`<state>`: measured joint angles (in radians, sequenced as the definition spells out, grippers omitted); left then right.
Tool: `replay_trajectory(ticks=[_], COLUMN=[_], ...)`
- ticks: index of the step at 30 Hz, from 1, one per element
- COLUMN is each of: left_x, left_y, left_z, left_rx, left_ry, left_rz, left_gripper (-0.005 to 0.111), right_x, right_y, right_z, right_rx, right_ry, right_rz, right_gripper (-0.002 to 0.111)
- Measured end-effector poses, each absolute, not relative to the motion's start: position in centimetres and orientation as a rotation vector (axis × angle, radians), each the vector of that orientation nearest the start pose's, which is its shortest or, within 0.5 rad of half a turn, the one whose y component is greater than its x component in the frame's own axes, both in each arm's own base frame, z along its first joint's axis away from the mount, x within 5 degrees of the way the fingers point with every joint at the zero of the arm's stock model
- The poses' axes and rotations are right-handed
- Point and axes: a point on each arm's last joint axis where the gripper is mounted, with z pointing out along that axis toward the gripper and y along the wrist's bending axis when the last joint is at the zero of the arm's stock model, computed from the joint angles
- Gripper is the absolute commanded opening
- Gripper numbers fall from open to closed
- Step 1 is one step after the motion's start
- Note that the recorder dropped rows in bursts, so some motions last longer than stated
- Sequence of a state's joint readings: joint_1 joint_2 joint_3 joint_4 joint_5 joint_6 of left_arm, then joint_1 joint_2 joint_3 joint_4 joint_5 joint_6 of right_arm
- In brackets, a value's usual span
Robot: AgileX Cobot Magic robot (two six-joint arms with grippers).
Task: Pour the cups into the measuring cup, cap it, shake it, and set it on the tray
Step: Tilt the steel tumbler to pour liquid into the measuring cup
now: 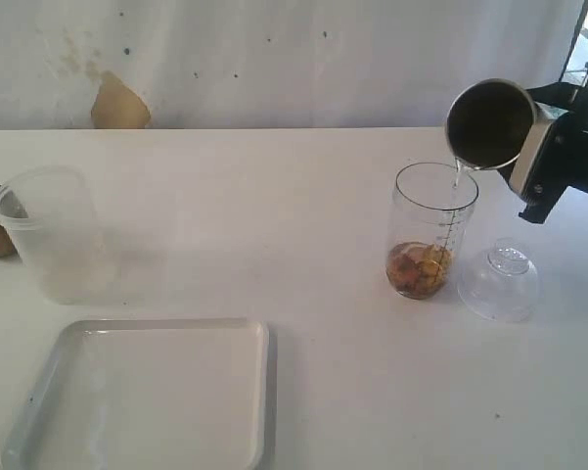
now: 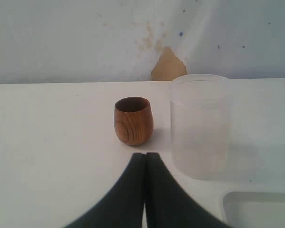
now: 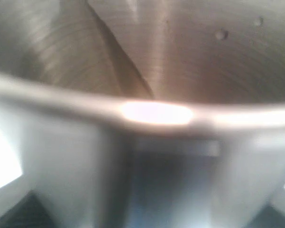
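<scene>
Steel tumbler [image 1: 491, 124], clamped in right pincer [image 1: 540, 132], pours a stream [image 1: 458, 178] into the measuring cup [image 1: 432, 230]; left pincer [image 2: 144, 159] closed

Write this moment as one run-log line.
step: pour; right gripper: steel tumbler tilted over measuring cup; left gripper: shut; dome cap: off

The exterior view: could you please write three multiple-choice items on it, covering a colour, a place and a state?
1. The tray is: A white; B black; C red.
2. The dome cap lies: A beside the measuring cup; B on the tray; C capping the measuring cup.
3. The steel tumbler is: A upright; B tilted, pouring into the measuring cup; C in the tray.
Key: 1 A, its surface is white; 2 A, it sits by the cup's base; 3 B, a thin stream leaves its rim.
</scene>
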<state>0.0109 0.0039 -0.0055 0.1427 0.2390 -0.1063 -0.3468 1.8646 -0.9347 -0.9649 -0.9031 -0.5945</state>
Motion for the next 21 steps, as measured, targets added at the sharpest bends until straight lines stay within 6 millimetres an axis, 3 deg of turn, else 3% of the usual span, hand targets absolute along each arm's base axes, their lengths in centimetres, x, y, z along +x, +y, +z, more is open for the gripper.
replay_trajectory(ticks=[21], left_x=[5.55], left_y=[0.37], left_z=[19.34], left_rx=[-0.006], left_ry=[1.719], left_rz=[0.061], left_gripper=[0.0], right_x=[36.81], right_y=[-7.04], right_z=[19.63], right_rx=[-1.293], right_ry=[1.216], right_rz=[-0.655], right_gripper=[0.0])
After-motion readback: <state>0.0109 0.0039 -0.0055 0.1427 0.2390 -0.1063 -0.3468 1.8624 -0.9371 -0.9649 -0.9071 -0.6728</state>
